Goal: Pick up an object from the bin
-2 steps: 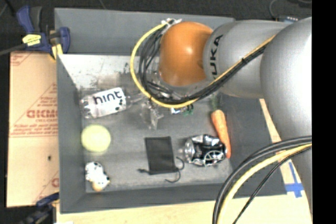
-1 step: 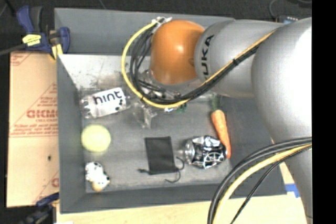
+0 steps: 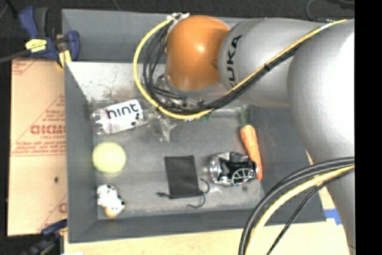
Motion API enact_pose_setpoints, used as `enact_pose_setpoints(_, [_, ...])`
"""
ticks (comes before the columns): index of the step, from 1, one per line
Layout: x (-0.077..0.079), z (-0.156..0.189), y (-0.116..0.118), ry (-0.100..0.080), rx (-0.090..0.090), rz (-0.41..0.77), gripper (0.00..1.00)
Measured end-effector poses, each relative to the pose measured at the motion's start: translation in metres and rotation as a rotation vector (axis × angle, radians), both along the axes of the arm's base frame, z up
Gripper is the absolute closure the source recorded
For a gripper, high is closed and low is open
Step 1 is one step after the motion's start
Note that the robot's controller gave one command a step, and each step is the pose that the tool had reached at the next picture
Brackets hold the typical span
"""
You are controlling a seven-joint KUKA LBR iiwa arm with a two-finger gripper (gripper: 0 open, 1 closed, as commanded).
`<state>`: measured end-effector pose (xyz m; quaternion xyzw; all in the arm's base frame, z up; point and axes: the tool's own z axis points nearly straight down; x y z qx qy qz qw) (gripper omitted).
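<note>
My gripper (image 3: 162, 126) reaches down from under the arm's orange cover at the back of the bin, just right of a clear plastic bottle (image 3: 119, 116) with "hint" printed on it, lying on its side. The bottle's cap end is close to the gripper; I cannot tell whether they touch. A flat black pouch (image 3: 181, 175) with a cord lies on the bin floor in front of the gripper.
A pale yellow-green ball (image 3: 109, 157) and a small black-and-white toy (image 3: 110, 200) lie at the left. A black and silver toy (image 3: 231, 169) and an orange carrot (image 3: 251, 148) lie at the right. The arm covers the bin's back right part.
</note>
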<state>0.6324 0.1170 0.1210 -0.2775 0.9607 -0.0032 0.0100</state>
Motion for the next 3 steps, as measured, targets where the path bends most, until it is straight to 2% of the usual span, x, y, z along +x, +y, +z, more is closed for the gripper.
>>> enact_pose_setpoints(1, [0.003,0.004,0.021,-0.004,-0.002,0.138,1.00])
enact_pose_setpoints(2, [-0.001,0.002,0.029,-0.002,0.000,0.122,1.00])
enact_pose_setpoints(3, [-0.010,0.003,0.030,-0.004,0.005,-0.129,1.00])
